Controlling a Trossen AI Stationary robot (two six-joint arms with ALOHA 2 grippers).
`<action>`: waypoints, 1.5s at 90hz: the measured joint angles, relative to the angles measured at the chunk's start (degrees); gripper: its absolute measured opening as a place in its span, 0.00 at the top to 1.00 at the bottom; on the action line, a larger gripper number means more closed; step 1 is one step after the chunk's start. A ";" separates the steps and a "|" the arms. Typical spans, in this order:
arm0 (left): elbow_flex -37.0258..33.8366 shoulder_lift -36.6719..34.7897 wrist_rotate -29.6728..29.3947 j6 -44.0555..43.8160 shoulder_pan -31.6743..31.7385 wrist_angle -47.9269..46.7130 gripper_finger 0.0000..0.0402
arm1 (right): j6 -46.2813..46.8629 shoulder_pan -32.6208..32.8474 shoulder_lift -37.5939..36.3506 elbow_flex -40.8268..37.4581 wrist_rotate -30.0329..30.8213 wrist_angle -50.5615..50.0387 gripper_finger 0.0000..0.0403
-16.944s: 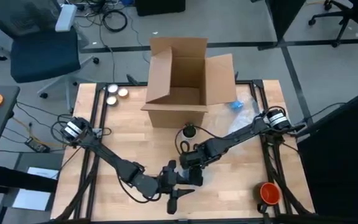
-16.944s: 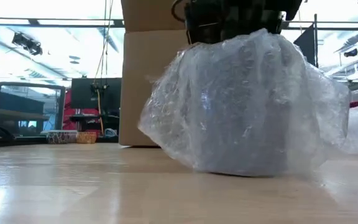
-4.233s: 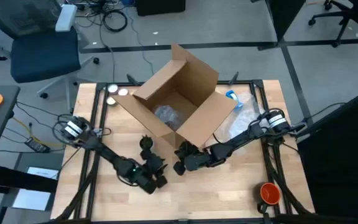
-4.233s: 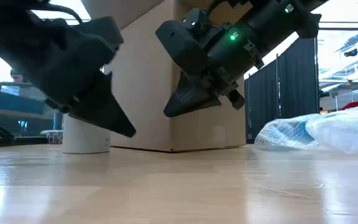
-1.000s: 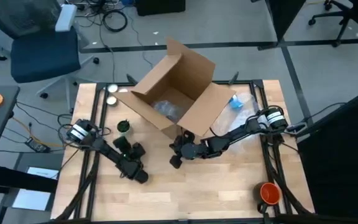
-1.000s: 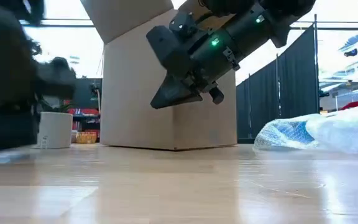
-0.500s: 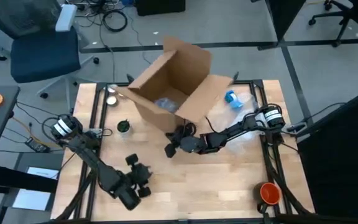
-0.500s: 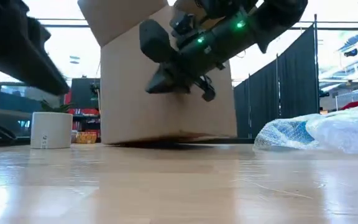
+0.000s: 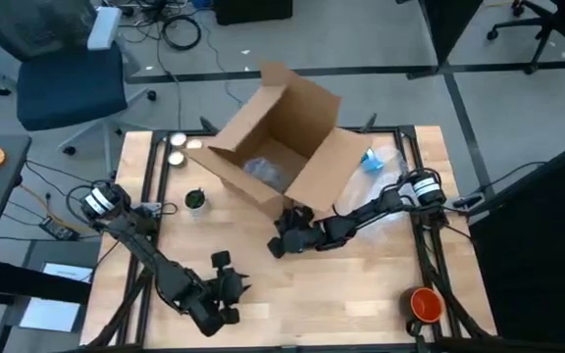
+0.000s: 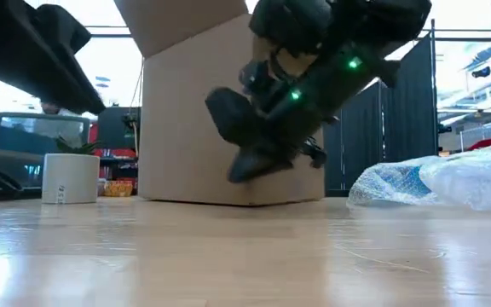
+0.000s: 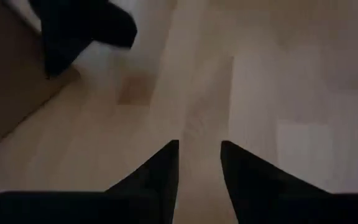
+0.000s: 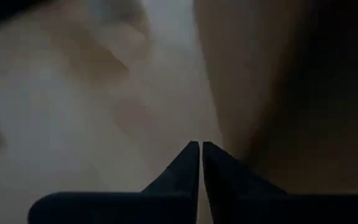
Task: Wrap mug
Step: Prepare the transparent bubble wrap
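Note:
An open cardboard box [image 9: 273, 162] stands at the table's far middle. Inside it lies a bundle of bubble wrap [image 9: 266, 175]; the mug itself is hidden. My right gripper [image 9: 275, 247] is shut and sits low at the box's near corner [image 9: 297, 211], in front of the box [image 10: 194, 119] in the low view. My left gripper [image 9: 222, 263] hovers open over bare wood near the table's near edge, its fingers [image 11: 166, 162] pointing to the right, nothing between them. My right gripper [image 12: 200, 146] lies with shut fingers close beside the box's near wall [image 12: 272, 93]. Whether it touches the cardboard I cannot tell.
A small white pot [image 9: 195, 200] stands left of the box. Loose bubble wrap [image 9: 381, 186] and a blue object [image 9: 370, 161] lie at the far right. Two round rolls [image 9: 179, 145] sit at the far left corner, an orange object [image 9: 425, 304] at the near right.
My left gripper has drawn back from beside the pot toward the table's near edge. My right gripper has stayed by the box's near corner, shifting a little. The box turned and tipped slightly a moment ago and now sits about where it stood before.

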 joint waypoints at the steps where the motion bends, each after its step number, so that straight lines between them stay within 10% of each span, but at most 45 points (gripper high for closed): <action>1: 0.02 0.00 0.14 -0.11 0.00 -0.02 0.74 | 0.47 0.00 -0.21 0.00 0.27 -0.95 1.00; 30: 0.14 0.00 0.54 -0.88 0.00 0.10 0.74 | 5.75 -1.48 -7.74 0.04 11.19 -27.18 1.00; 68: 0.16 -0.02 0.51 -0.90 0.00 2.11 0.74 | 3.52 1.57 -15.97 0.04 -8.25 -59.93 1.00; 83: 0.16 -0.02 0.50 -0.92 0.02 6.61 0.74 | 12.09 5.25 -19.29 -0.50 -4.68 -71.22 1.00; 135: 0.07 -0.04 0.31 -0.95 0.81 39.33 0.74 | 20.38 -0.92 -19.71 -24.84 -4.65 -31.11 1.00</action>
